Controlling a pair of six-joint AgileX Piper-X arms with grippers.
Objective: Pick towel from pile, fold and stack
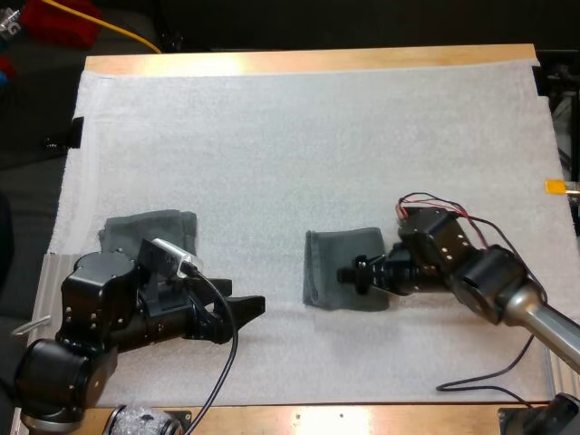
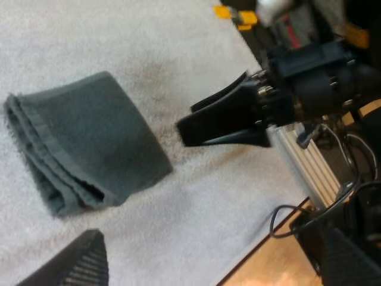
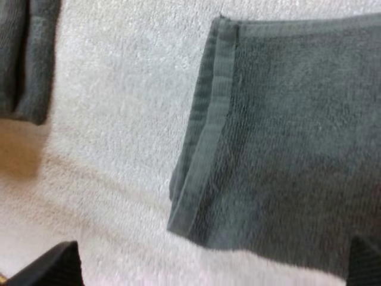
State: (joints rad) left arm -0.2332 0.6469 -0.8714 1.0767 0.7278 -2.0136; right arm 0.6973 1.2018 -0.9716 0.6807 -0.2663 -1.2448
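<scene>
The left arm (image 1: 100, 304) is raised at the near left of the white mat (image 1: 299, 136) on the wooden surface (image 1: 308, 62). It points right with its jaws wide apart and clear of everything, and a second towel (image 1: 149, 228) lies just behind it. The right arm (image 1: 489, 281) reaches in low from the right, its jaws apart over the right part of the folded towel (image 1: 326, 267), which lies flat near the mat's middle.

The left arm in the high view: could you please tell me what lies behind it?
A dark grey-green towel on the white mat; the left arm covers its near part, so its full shape is hidden.
</scene>
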